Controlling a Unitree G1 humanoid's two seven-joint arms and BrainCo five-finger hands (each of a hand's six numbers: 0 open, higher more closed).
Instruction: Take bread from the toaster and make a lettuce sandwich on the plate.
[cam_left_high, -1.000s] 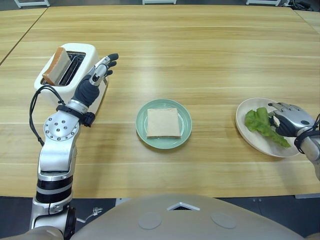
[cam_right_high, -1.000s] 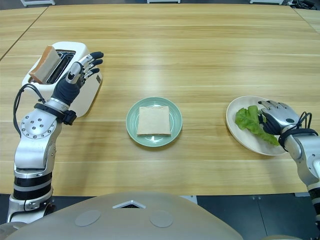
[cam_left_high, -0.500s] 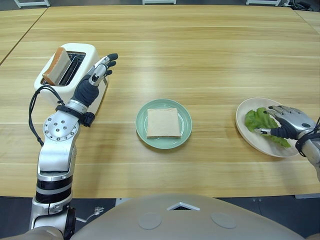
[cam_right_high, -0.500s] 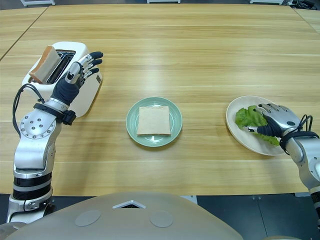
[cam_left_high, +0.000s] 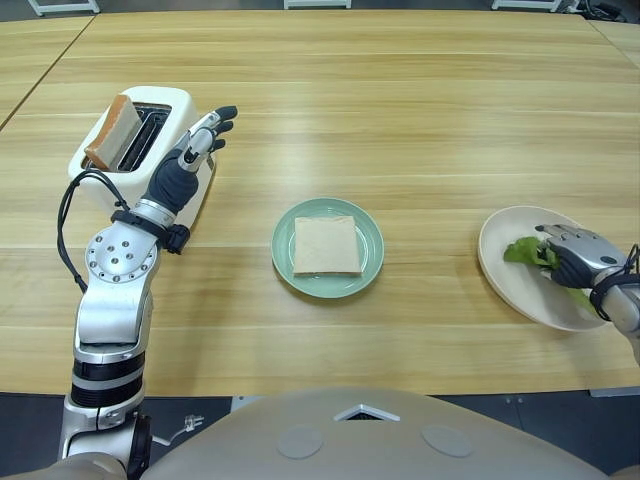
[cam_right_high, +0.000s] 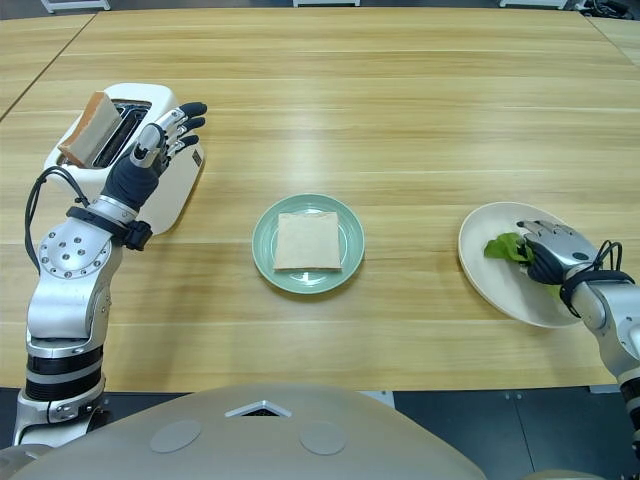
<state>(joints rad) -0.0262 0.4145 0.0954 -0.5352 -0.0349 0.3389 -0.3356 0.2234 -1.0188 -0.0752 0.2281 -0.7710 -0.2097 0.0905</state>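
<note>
Reaching for the lettuce (cam_left_high: 522, 252) with the right hand (cam_left_high: 577, 258), fingers still mostly open, just over the pale plate (cam_left_high: 512, 290) at far right. Holding the left hand (cam_left_high: 193, 152) spread and empty in the air by the toaster (cam_left_high: 178, 100). Spotting bread (cam_left_high: 112, 132) tilted up from the slot, and a slice (cam_left_high: 327, 246) flat on the green plate (cam_left_high: 372, 262) at centre.

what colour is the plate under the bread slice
The plate is pale green, clearest in the left eye view.
</note>
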